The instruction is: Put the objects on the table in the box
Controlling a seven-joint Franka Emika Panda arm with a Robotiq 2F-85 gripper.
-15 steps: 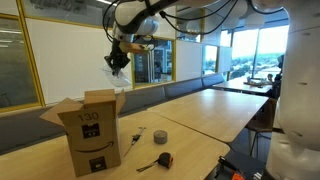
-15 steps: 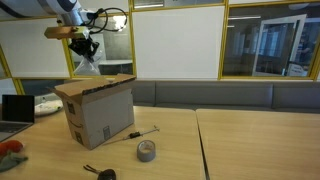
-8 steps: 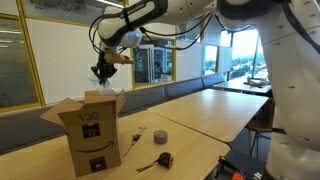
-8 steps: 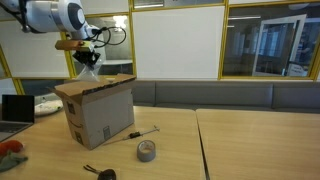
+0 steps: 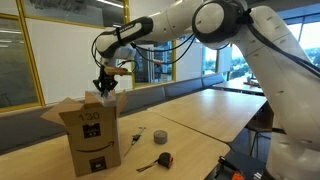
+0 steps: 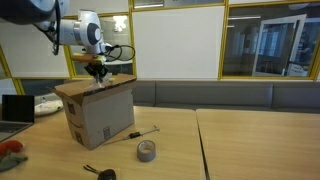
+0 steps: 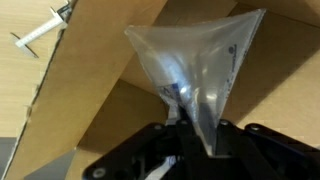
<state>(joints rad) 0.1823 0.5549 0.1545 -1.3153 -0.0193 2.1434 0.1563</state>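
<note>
Clear plastic packet dangles by one corner, pinched by the gripper; it hangs over the open box, left on the table, presumably for dropping in

Open from above into the cardboard box — upright flaps hemming the mouth. Low beside its base, blocked by a grey cylinder and black-and-orange gadget; beyond those, room over the table.

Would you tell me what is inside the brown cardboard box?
The flat clear plastic packet, pinched by the gripper, hangs over bare cardboard walls; it covers part of the box interior.
</note>
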